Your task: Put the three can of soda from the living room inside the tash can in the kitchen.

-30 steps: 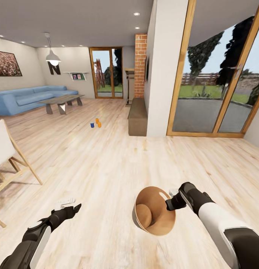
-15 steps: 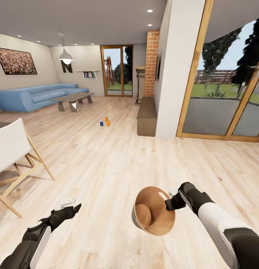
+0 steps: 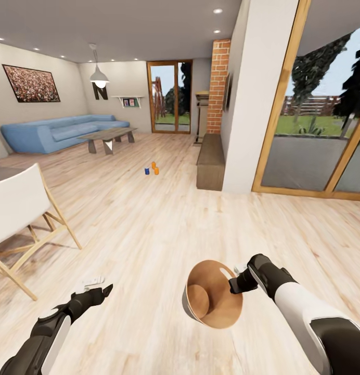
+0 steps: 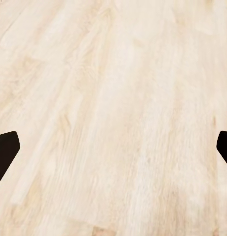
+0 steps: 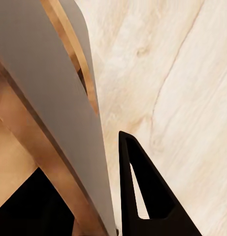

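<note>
**Soda cans still on the living room floor, bin riding along in the right tool**

Soda cans first: the three small cylindrical drink cans (image 3: 151,169), two orange and one dark blue, stand in a tight cluster on the light wood plank floor (image 3: 149,229) well ahead of the robot, between the wooden coffee table (image 3: 108,136) and the long dark low cabinet (image 3: 210,160). From the head camera you also get the blue sofa (image 3: 55,133) along the far wall, the red brick column (image 3: 219,86), and a white chair with a wooden frame (image 3: 21,208) off to the left. Down low, the right tool (image 3: 236,284) is pinching the rim of the round bucket-like trash can (image 3: 211,294), pale grey outside and tan inside, tipped so its mouth faces the camera. The left tool (image 3: 99,287) hangs over bare floor, holding nothing.

Left wrist camera: just planks, with the two dark fingertips (image 4: 6,150) at opposite edges, so that tool is spread wide.

Right wrist camera: the bin's grey wall and tan rim (image 5: 54,123) sit clamped between the dark fingers (image 5: 143,191).

My read: this is the approach step, no can picked up yet. Next it needs to roll right up to the cans, then either set the bin down beside them or reach with the free left tool, keeping the bin steady meanwhile.
</note>
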Robot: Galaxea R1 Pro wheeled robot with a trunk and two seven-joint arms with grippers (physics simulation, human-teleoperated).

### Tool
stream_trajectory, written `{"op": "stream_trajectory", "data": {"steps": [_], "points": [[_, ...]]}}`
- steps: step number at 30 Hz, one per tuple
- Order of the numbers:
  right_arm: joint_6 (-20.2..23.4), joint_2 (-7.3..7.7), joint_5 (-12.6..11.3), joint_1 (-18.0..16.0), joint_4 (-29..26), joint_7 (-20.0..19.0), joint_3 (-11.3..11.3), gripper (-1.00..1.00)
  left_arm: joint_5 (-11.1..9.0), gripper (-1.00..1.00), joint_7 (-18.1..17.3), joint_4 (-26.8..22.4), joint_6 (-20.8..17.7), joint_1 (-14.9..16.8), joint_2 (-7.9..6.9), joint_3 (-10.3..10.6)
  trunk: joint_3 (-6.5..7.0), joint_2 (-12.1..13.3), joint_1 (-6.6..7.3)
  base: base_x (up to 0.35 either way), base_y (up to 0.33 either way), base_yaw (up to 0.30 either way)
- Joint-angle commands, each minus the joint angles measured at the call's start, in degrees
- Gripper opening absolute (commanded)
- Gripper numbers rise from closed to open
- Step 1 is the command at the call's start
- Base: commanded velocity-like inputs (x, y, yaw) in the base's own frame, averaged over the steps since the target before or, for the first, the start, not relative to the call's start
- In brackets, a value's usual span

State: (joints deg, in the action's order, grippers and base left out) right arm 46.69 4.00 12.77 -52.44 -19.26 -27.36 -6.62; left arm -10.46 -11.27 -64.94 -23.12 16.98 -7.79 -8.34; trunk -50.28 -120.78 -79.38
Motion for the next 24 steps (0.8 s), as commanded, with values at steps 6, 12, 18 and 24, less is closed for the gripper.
{"op": "stream_trajectory", "data": {"steps": [6,12,18,24], "points": [[0.2,-0.17,-1.2,0.0,0.0,0.1,0.3,-1.00,0.0,1.00,-0.1,0.0,0.0,0.0,-0.01,0.0,0.00,0.0,0.00,0.284,0.000,0.005],[0.2,-0.22,-1.2,0.0,-0.1,0.0,0.3,-1.00,0.0,1.00,-0.1,0.0,0.0,0.0,-0.01,0.0,0.00,0.0,0.00,0.321,0.000,0.001],[0.2,-0.22,-1.2,0.0,-0.1,0.1,0.3,-1.00,0.0,1.00,-0.1,-0.1,0.1,0.0,0.01,0.1,0.00,0.0,0.00,0.327,0.000,0.000],[0.2,-0.33,-1.2,0.0,-0.1,0.2,0.3,-1.00,0.0,1.00,-0.2,-0.1,0.1,0.0,0.02,0.1,0.00,0.0,0.00,0.327,0.000,0.000]]}}
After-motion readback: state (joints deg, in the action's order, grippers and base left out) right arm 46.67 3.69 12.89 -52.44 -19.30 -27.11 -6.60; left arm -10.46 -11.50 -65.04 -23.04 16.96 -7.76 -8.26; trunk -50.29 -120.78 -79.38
